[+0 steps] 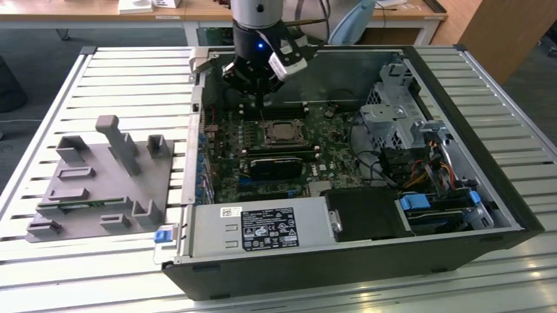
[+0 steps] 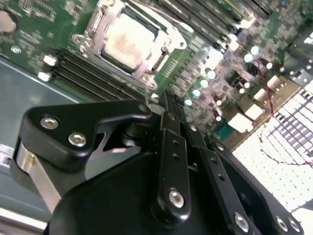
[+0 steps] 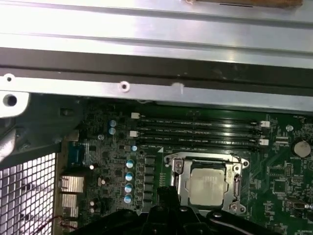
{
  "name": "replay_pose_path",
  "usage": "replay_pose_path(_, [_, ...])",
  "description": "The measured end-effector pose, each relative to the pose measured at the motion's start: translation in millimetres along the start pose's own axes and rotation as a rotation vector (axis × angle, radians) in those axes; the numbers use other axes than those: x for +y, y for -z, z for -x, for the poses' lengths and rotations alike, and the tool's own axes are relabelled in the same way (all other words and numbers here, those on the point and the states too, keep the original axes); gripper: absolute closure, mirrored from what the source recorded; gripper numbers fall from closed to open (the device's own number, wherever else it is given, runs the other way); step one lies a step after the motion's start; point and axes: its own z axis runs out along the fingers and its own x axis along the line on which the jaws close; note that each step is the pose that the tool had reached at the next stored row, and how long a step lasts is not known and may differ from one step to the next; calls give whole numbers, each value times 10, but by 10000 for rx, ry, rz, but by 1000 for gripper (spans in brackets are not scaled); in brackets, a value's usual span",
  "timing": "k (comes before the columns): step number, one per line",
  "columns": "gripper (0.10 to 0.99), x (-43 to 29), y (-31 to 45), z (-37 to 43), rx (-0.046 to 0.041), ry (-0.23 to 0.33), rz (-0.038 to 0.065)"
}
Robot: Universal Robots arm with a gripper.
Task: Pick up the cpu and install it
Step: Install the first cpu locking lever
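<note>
Honestly, my fingers (image 2: 164, 110) look drawn together with nothing between them, the black tips meeting just off one corner of the motherboard socket (image 3: 208, 183) in the second wrist view; my gripper (image 1: 257, 81) hangs over the green motherboard (image 1: 261, 156) beside that socket. The cpu (image 2: 128, 40) lies flat inside the socket's metal frame, its silvery top with a pale rim showing in both wrist views and, smaller, in the exterior view (image 1: 280, 132). I judge the chip is seated, but I cannot tell whether the frame is latched down over it. The risk I see from here is my tips being so close to the socket: a drift toward it could knock the frame or nudge the chip askew on its contacts, and a drift away from it could scrape the row of small capacitors (image 3: 129, 181) or the empty memory slots (image 3: 195, 132) next to the socket. The open computer case (image 1: 487, 130) holds the motherboard with the socket and, farther from the socket, a power supply (image 1: 261, 228) and a drive cage (image 1: 396, 114). The grey tray (image 1: 96, 189), well apart from the socket outside the case, shows only its moulded pegs and a thin green memory stick (image 1: 74, 207); no chip sits on it.
</note>
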Motion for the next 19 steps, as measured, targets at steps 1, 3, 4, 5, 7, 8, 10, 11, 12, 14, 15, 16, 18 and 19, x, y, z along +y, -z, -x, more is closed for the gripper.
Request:
replay_pose_path(1, [980, 1, -9, -15, -3, 0, 3])
replay_pose_path(3, [980, 2, -23, -27, -1, 0, 2])
replay_pose_path(4, [980, 4, -30, -34, 0, 1, 1])
replay_pose_path(5, [980, 5, -35, -47, 0, 1, 1])
replay_pose_path(7, [980, 16, -48, -64, 1, 0, 1])
replay_pose_path(8, [980, 24, -54, -71, 1, 0, 1])
replay_pose_path(10, [980, 48, -66, -82, 0, 0, 4])
replay_pose_path(11, [980, 65, -69, -88, 1, 1, 2])
replay_pose_path(12, [980, 81, -73, -92, 0, 1, 3])
replay_pose_path(14, [980, 116, -77, -95, -1, -2, 3])
replay_pose_path(15, [980, 128, -79, -94, -1, -3, 4])
replay_pose_path(16, [980, 140, -80, -94, -1, -4, 3])
replay_pose_path(18, [980, 156, -83, -92, 0, -4, 3])
replay_pose_path(19, [980, 160, -85, -84, 0, -1, 3])
